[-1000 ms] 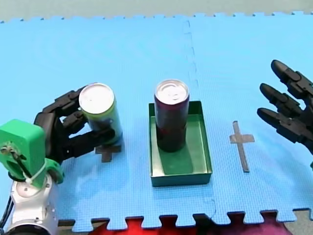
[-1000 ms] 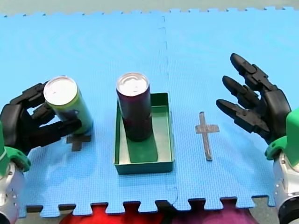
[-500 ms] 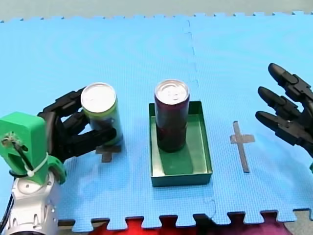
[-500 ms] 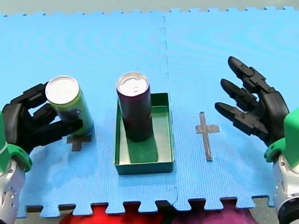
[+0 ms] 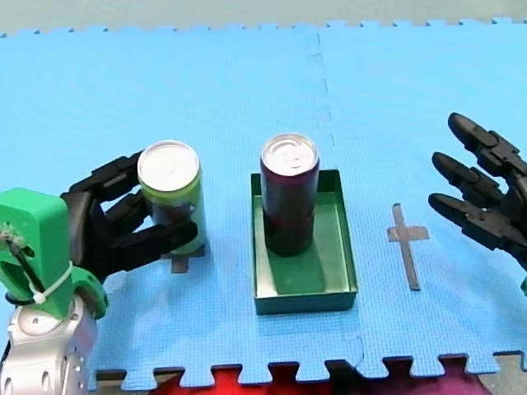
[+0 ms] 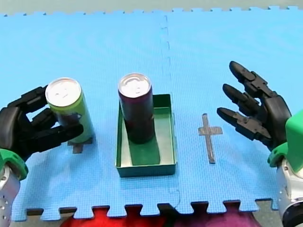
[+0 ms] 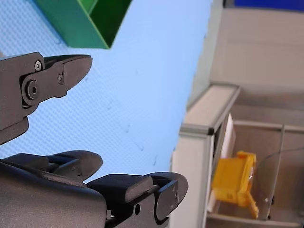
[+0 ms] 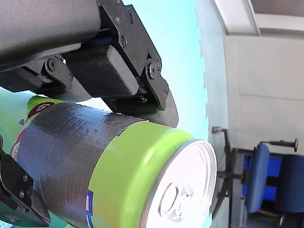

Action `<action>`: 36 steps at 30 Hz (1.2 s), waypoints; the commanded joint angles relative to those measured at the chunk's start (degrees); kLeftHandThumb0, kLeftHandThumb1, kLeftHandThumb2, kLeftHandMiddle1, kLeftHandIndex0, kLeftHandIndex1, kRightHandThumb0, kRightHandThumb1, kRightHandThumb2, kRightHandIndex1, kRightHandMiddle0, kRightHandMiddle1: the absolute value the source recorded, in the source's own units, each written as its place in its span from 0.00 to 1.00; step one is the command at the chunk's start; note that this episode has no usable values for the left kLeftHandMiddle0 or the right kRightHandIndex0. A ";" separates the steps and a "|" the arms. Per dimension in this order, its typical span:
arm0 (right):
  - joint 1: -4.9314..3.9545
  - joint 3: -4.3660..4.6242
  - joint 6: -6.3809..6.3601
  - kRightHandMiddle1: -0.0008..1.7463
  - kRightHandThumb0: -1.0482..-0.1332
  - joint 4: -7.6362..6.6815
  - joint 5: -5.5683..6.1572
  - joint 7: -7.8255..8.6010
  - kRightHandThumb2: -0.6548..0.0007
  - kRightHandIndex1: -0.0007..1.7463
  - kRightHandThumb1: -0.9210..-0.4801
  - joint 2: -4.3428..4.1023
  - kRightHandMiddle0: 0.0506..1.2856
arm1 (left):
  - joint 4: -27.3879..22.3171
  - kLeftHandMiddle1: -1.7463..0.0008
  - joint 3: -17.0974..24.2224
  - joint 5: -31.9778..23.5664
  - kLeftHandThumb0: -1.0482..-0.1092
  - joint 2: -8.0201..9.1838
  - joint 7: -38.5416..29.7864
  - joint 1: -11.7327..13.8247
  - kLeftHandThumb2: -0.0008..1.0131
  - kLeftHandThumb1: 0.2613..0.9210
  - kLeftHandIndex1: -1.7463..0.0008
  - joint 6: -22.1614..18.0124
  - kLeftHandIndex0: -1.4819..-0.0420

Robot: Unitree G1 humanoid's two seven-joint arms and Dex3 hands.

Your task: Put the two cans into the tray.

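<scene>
- The left hand is wrapped around the green can. Its thumb crosses the can's front low down, and the other fingers curl round the far side.
- The can is close to upright in that grip, with its silver top facing up. Its base is over a grey tape cross on the blue foam mat. Whether the base touches the mat cannot be told.
- The second wrist view shows the same grasp from close by. Black fingers press against a grey band around the green can, and the can's rim and pull tab point away from the palm.
- The green tray sits on the mat just beyond the held can, on the thumb side of the left hand, and it is not touching the can.
- The dark red can stands upright inside the tray, in the half farther from the robot. Neither hand touches it.
- The right hand holds nothing. Its fingers are uncurled and it is raised above the mat, with the fingertips pointing toward the tray.
- A second grey tape cross lies on the mat between the right hand's fingertips and the tray, nearer the fingertips.
- In the first wrist view, black fingers are open and hold nothing, and a corner of the green tray lies beyond them on the mat.
</scene>
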 commanded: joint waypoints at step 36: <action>-1.21 -1.04 -3.13 0.00 0.00 3.22 0.38 2.34 0.98 0.00 0.02 0.10 0.22 | -19.44 1.00 -2.26 -5.03 0.72 -2.26 -1.57 8.04 0.00 0.76 1.00 4.82 0.15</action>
